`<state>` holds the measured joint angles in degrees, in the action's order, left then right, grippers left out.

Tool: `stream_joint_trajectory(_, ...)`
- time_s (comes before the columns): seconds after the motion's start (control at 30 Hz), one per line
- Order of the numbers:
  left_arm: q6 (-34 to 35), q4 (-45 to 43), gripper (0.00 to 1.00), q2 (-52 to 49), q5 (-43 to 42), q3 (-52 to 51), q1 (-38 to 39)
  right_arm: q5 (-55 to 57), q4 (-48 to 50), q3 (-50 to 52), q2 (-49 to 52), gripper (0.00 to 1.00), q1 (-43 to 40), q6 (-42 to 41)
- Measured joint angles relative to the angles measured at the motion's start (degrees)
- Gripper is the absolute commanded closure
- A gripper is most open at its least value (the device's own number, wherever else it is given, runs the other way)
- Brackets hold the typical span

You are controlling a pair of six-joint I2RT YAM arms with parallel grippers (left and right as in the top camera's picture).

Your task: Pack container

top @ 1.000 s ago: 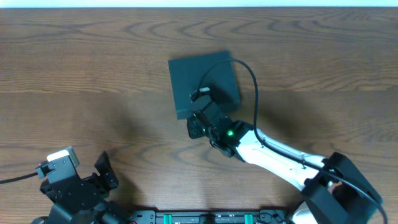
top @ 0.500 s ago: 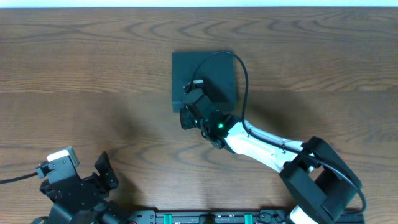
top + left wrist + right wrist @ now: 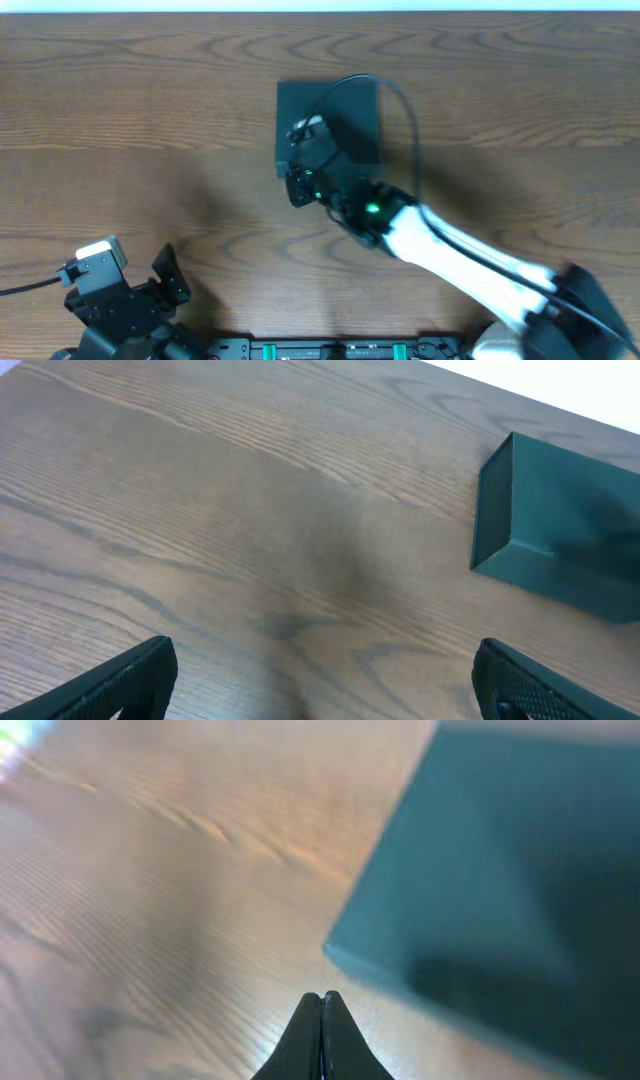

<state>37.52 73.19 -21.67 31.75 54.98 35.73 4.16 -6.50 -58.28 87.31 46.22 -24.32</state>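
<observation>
A square, matte dark teal-black container (image 3: 352, 118) is shown closed and lying flat on the wooden table (image 3: 120, 120), nearer its far edge.

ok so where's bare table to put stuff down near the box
Widest bare patch: the table left of the container, down to the open left gripper. Also bare to the container's right, beyond the right arm. Crowded: the container's near-left corner, where the shut right gripper hangs.
</observation>
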Motion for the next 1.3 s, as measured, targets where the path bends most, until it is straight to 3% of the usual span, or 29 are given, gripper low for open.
stream_joint_trajectory(0.2, 0.0, 0.0, 0.05, 0.0, 0.0, 0.0, 0.0, -0.6, -6.4, -0.3, -9.4, 0.99, -8.2, 5.4)
stream_joint_trajectory(0.5, 0.0, 0.0, 0.05, 0.0, 0.0, 0.0, 0.0, -8.2, -6.3, 5.7, -26.8, 0.98, -26.1, 12.1)
stream_joint_trajectory(0.73, 0.0, 0.0, 0.05, 0.0, 0.0, 0.0, 0.0, -12.7, 1.4, 15.3, -45.3, 0.99, -36.8, 13.5)
stream_joint_trajectory(0.77, 0.0, 0.0, 0.05, 0.0, 0.0, 0.0, 0.0, -13.2, 3.3, 16.7, -47.4, 0.95, -37.8, 13.6)
stream_joint_trajectory(0.8, 0.0, 0.0, 0.05, 0.0, 0.0, 0.0, 0.0, -14.1, 5.6, 18.4, -49.8, 0.76, -38.9, 13.7)
stream_joint_trajectory(0.87, 0.0, 0.0, 0.05, 0.0, 0.0, 0.0, 0.0, -16.0, 10.3, 21.7, -53.9, 0.19, -40.6, 14.1)
stream_joint_trajectory(0.9, 0.0, 0.0, 0.05, 0.0, 0.0, 0.0, 0.0, -16.9, 13.4, 23.8, -56.0, 0.01, -41.7, 14.3)
stream_joint_trajectory(1.03, 0.0, 0.0, 0.05, 0.0, 0.0, 0.0, 0.0, -18.6, 18.3, 28.8, -62.4, 0.01, -45.5, 14.5)
stream_joint_trajectory(1.3, 0.0, 0.0, 0.05, 0.0, 0.0, 0.0, 0.0, -19.4, 18.9, 35.2, -73.3, 0.01, -48.0, 14.6)
